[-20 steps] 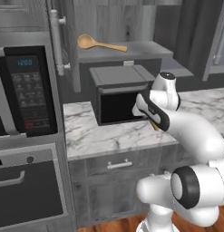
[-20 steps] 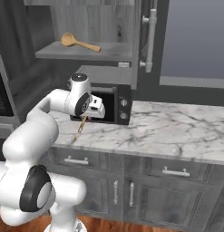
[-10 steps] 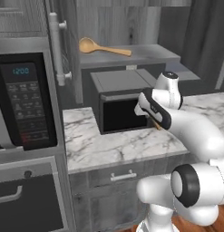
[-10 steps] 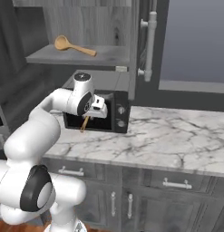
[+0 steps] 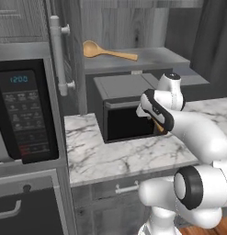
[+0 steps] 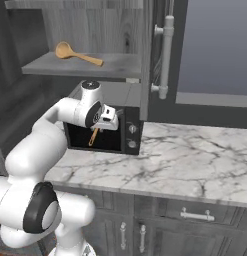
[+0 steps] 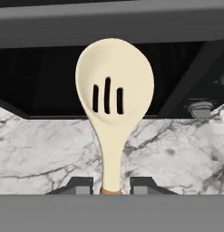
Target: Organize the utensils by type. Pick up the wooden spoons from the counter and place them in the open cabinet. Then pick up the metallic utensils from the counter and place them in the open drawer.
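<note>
White marble counter [image 6: 195, 155] runs under the dark cabinet [image 6: 205, 55], whose door stands open with its long silver handle [image 6: 164, 55] toward me. On the cabinet shelf [image 5: 151, 58] lies the long tan spoon [image 5: 105, 51], bowl to the left. My gripper [image 7: 111, 186] hangs above the counter, just in front of a small black oven [image 5: 126, 108], and my fingers [image 7: 81, 186] are clamped on the second spoon [image 7: 114, 97]: a pale slotted bowl with three slits, an orange-brown handle [image 6: 93, 137] sticking down below my hand. A built-in microwave [image 5: 23, 112] sits at the far left.
</note>
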Controlling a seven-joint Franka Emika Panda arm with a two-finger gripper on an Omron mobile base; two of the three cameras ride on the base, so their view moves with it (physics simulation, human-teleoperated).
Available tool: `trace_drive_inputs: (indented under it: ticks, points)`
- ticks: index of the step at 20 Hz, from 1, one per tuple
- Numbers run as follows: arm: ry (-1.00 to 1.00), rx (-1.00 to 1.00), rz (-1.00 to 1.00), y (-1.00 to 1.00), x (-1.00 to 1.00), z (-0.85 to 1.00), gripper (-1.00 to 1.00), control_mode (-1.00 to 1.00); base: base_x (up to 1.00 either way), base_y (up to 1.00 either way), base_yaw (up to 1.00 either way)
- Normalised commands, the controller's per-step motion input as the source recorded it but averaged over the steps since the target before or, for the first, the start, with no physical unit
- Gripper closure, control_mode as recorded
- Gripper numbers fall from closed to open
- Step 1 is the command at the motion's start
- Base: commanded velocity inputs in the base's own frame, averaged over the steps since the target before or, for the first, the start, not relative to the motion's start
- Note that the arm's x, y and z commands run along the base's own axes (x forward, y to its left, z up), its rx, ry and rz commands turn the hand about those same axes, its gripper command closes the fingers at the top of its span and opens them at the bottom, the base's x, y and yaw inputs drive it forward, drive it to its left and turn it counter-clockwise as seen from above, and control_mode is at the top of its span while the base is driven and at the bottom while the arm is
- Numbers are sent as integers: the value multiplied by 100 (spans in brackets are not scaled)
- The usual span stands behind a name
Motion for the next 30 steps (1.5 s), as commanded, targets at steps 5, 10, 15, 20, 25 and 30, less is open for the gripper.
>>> trace_drive_inputs:
  ticks: [5, 10, 15, 20, 25, 30]
  points:
    - [0, 0, 0, 0, 0, 0, 100, 100, 37, 6, 0]
    - [0, 0, 0, 0, 0, 0, 100, 100, 41, 10, 0]
    - [0, 0, 0, 0, 0, 0, 100, 100, 26, 10, 0]
    - [0, 0, 0, 0, 0, 0, 100, 100, 15, 7, 0]
    - [0, 0, 0, 0, 0, 0, 100, 100, 40, 13, 0]
    - [0, 0, 0, 0, 0, 0, 100, 100, 4, 3, 0]
